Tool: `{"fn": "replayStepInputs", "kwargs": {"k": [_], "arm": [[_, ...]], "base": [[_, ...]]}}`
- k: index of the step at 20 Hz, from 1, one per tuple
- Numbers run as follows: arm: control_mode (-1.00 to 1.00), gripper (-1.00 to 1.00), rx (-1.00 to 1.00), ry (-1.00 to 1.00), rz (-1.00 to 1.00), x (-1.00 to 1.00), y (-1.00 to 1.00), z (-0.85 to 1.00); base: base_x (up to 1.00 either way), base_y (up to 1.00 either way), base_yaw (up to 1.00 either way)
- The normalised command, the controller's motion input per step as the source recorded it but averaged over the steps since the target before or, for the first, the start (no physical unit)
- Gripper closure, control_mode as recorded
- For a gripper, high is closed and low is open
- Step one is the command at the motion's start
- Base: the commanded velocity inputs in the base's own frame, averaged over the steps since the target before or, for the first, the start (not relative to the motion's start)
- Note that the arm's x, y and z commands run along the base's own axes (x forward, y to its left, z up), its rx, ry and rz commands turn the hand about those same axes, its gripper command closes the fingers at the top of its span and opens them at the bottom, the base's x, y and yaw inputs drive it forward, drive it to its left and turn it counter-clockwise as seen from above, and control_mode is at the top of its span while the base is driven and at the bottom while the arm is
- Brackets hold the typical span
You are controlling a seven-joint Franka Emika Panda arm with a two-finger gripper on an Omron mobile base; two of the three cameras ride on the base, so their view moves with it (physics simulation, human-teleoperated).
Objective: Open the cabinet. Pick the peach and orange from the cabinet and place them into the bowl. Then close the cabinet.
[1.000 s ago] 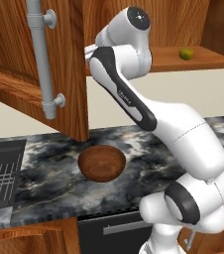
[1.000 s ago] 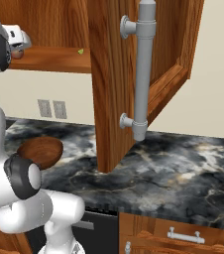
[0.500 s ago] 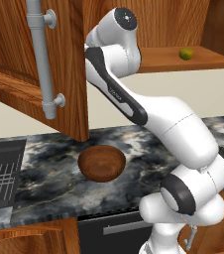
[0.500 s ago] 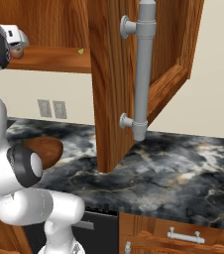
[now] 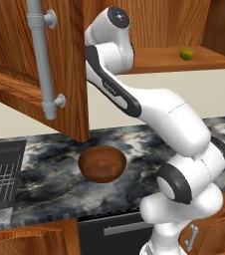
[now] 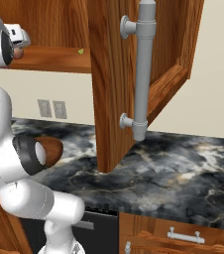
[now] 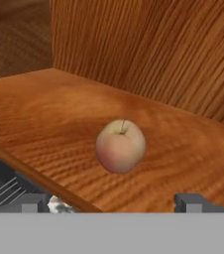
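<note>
The gripper (image 7: 114, 202) points into the open cabinet (image 5: 149, 25), its two dark fingertips (image 7: 191, 202) spread wide apart with nothing between them. The peach (image 7: 120, 146) sits straight ahead of it on the wooden shelf (image 7: 44, 114), stem up, lined up with the gap between the tips but apart from them, a little way in from the shelf's near edge.

Over the last second the arm (image 5: 149, 107) has reached forward and risen toward the shelf, bringing the hand up to the left part of the cabinet opening. From the right base view the hand's white body is seen at the shelf's left end, with a pinkish spot beside it that may be the peach. The fruit itself has not moved.

The orange (image 5: 187, 53) lies well to the right on the same shelf, untouched. Both doors stand open; the left door (image 5: 35, 69) with its long grey handle (image 5: 42, 64) hangs out over the counter (image 5: 45, 184). The bowl (image 5: 102, 163) waits empty on the dark marble counter, below the shelf and just right of that door's lower corner.

So the opening step looks done and the first pick is judged to be in its approach: the hand would need to move forward until the tips flank the peach, then close. Round fruit could roll if nudged off-centre.
</note>
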Motion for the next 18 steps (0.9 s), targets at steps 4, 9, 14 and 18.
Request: {"fn": "replayStepInputs", "kwargs": {"k": [4, 9, 14, 18], "arm": [[-1.00, -1.00, 0.00, 0.02, -0.01, 0.24, 0.08, -0.01], [-1.00, -1.00, 0.00, 0.04, 0.00, 0.26, 0.10, -0.03], [-1.00, -1.00, 0.00, 0.03, -0.01, 0.19, 0.06, -0.06], [-1.00, -1.00, 0.00, 0.01, -0.01, 0.18, 0.07, -0.04]], "base": [[0.00, 0.00, 0.00], [0.00, 0.00, 0.00], [0.00, 0.00, 0.00], [0.00, 0.00, 0.00]]}}
